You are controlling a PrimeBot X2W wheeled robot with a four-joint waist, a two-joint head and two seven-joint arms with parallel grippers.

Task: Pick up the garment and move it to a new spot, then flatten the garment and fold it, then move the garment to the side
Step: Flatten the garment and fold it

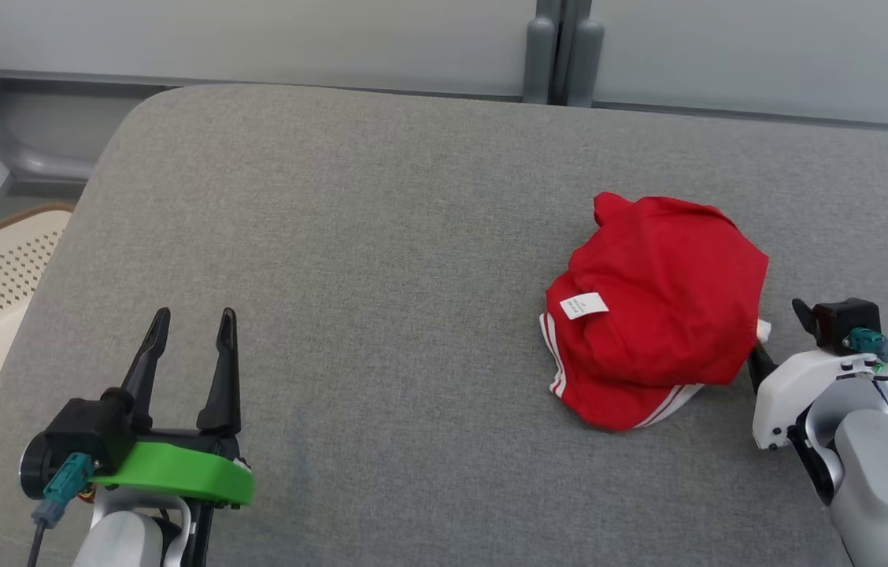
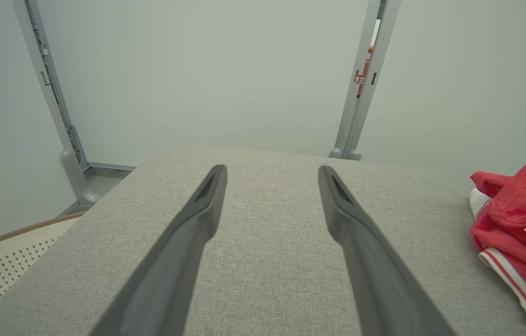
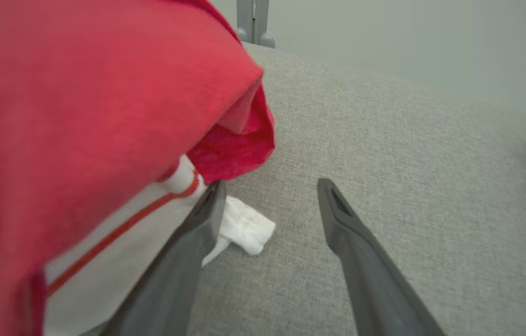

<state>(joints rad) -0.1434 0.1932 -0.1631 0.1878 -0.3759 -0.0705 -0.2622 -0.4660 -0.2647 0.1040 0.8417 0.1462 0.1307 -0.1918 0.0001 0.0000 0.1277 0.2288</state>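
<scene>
So, grey pad (image 1: 381, 236) is holding it all. Red garment (image 1: 656, 307) is lying bunched on its right side, not picked yet. R gripper (image 3: 270, 186) is sitting at its right edge, jaws wide, one finger (image 3: 188, 242) touching the white hem (image 3: 244, 228), prob lining up the grab. L gripper (image 1: 196, 316) is idling near-left, jaws apart, empty.

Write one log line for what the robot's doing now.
step: pick-up, nothing grasped | garment: red, crumpled, on grey cushion | left gripper: open, empty | right gripper: open, at garment's edge
</scene>
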